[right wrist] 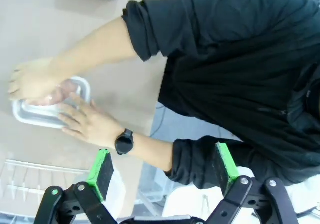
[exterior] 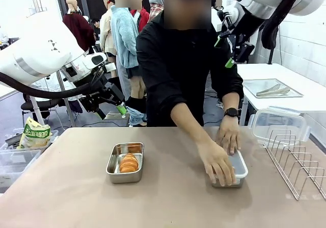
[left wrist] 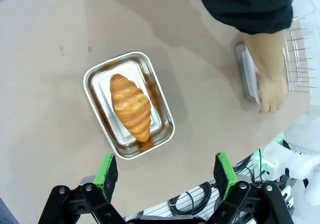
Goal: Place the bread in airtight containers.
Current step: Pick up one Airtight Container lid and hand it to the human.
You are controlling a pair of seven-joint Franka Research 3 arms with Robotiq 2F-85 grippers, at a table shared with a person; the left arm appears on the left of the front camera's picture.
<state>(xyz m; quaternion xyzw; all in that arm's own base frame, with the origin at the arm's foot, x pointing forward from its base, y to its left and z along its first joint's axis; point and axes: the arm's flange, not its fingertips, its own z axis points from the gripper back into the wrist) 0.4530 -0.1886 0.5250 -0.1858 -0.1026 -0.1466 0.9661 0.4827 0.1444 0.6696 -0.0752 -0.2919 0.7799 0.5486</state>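
One croissant (exterior: 129, 162) lies in an open steel tin (exterior: 113, 162) on the table (exterior: 168, 197), a little left of the middle. From the left wrist view it rests diagonally across the floor of the tin. A second tin (exterior: 241, 171) stands to the right of the first, well apart from it, with a clear lid on top. The person's hands press on that lid, one hand (exterior: 219, 162) at its near end and the hand with a watch (exterior: 229, 134) at its far end. What lies inside cannot be told. A wire rack (exterior: 298, 161) stands at the right edge, near this tin. The left fingers (exterior: 121, 109) hang wide apart and empty above the far left of the table, beyond the open tin. The right fingers (exterior: 230, 62) are raised high at the far right, also spread and holding nothing.
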